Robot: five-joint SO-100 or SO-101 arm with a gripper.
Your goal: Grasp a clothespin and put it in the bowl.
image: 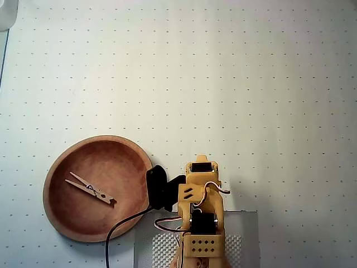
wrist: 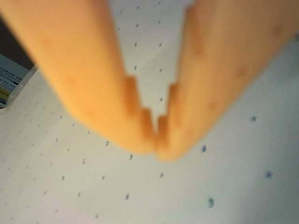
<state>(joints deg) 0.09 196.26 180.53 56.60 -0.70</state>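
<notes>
The clothespin (image: 90, 190) lay flat inside the bowl (image: 56, 215), left of centre in the overhead view, tilted down to the right. My arm (image: 202, 215) sat folded just right of the bowl. In the wrist view my claw (wrist: 156, 147) was clenched, tips touching, holding nothing, over the dotted mat (wrist: 84, 186).

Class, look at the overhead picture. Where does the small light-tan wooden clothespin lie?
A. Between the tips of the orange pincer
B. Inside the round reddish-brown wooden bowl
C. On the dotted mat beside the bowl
B: the small light-tan wooden clothespin lies on the floor of the round reddish-brown wooden bowl, while the orange pincer is shut and empty.
</notes>
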